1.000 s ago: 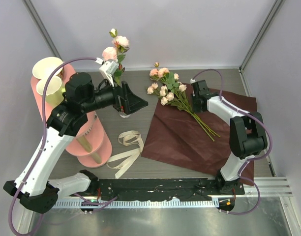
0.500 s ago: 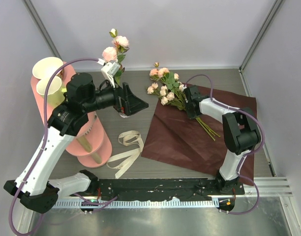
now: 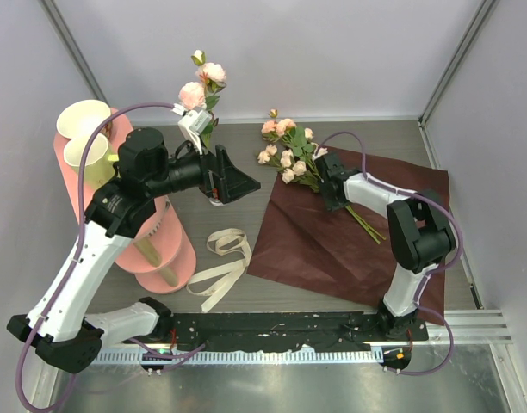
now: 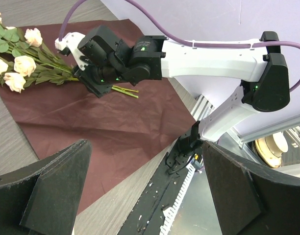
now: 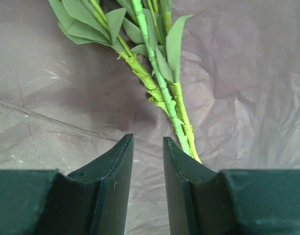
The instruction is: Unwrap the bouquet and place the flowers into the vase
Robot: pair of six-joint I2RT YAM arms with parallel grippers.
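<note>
Hovering low over the dark red paper [image 3: 332,249], the right gripper [image 5: 147,139] had its jaws narrowly apart and empty. The flowers [image 3: 289,159] lay there, their stems [image 5: 160,83] just beside one finger, seemingly lined up for a pinch. The left gripper [image 4: 146,147] gaped wide near an upright sprig [image 3: 203,82].

The dark red paper [image 5: 52,98] beneath the right end effector [image 5: 147,142] looks shiny and creased. The stems of the flowers [image 5: 162,88] just ahead look matt.

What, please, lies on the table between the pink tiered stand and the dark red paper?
The cream ribbon lies there, loose on the table, touching neither; the top view shows it.
</note>
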